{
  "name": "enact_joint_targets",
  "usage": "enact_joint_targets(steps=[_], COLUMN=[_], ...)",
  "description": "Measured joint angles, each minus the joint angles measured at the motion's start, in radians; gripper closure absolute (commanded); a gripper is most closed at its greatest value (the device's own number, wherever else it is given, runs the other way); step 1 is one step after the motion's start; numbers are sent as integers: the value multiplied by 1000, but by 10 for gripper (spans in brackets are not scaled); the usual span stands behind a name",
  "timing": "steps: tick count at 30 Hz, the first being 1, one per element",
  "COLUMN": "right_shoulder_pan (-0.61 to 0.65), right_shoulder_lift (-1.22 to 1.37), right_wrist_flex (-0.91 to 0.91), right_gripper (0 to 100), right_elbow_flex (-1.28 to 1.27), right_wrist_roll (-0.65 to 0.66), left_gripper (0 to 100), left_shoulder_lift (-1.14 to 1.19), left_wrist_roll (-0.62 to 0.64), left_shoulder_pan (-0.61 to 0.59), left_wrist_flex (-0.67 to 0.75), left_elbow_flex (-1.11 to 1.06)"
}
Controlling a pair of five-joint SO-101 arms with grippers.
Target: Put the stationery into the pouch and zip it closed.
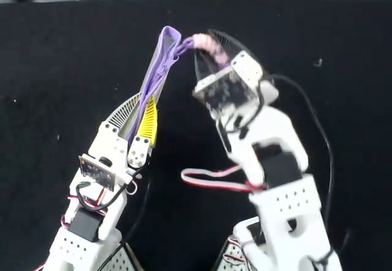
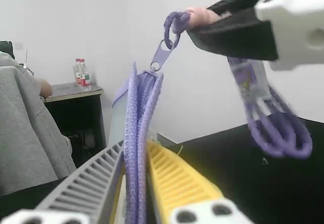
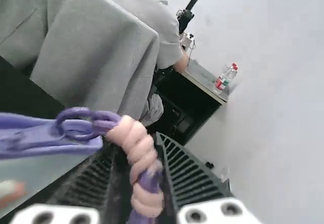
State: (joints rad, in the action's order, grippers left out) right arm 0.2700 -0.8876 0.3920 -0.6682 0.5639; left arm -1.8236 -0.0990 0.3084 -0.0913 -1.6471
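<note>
From overhead we look down on the black bench (image 1: 61,69). Our wrist cameras sit close, facing outward into the room; all three views share the pouch (image 1: 160,63) and its zip pull (image 1: 182,46).

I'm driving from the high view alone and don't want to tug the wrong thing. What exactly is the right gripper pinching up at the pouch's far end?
Observer: The right wrist view shows the right gripper shut on a pink twisted charm, not on the fabric.
Operator: How is that charm joined to the pouch?
Observer: In the left wrist view, purple rings link it to the zip's pull tab, which sits at the top end of the pouch.
Operator: Is anything dangling that might snag?
Observer: Yes. A purple strap loop hangs below the right gripper. The left gripper holds the pouch edge-on.
</note>
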Motion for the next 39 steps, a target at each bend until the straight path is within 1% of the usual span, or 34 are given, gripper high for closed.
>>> enact_joint_targets(steps=[2, 9, 15, 21, 25, 33, 35, 39], right_shoulder_pan=[-20, -32, -120, -138, -152, -161, -161, -163], right_shoulder_lift=[83, 384, 595, 818, 916, 931, 933, 933], right_wrist_flex=[2, 5, 3, 11, 114, 351, 404, 474], right_gripper=[987, 987, 987, 987, 987, 981, 946, 845], right_elbow_flex=[72, 318, 523, 697, 799, 850, 850, 850], right_wrist_roll=[0, 0, -2, -2, -2, -2, -2, -2], left_gripper=[973, 973, 973, 973, 973, 973, 973, 973], left_shoulder_lift=[0, 0, 0, 0, 0, 0, 0, 0], left_wrist_roll=[0, -2, 0, 0, 0, 2, 2, 2], left_shoulder_pan=[-6, -25, -38, -40, -44, -44, -44, -44], left_wrist_flex=[0, 0, 0, 0, 0, 0, 0, 0], left_elbow_flex=[0, 0, 0, 0, 0, 0, 0, 0])
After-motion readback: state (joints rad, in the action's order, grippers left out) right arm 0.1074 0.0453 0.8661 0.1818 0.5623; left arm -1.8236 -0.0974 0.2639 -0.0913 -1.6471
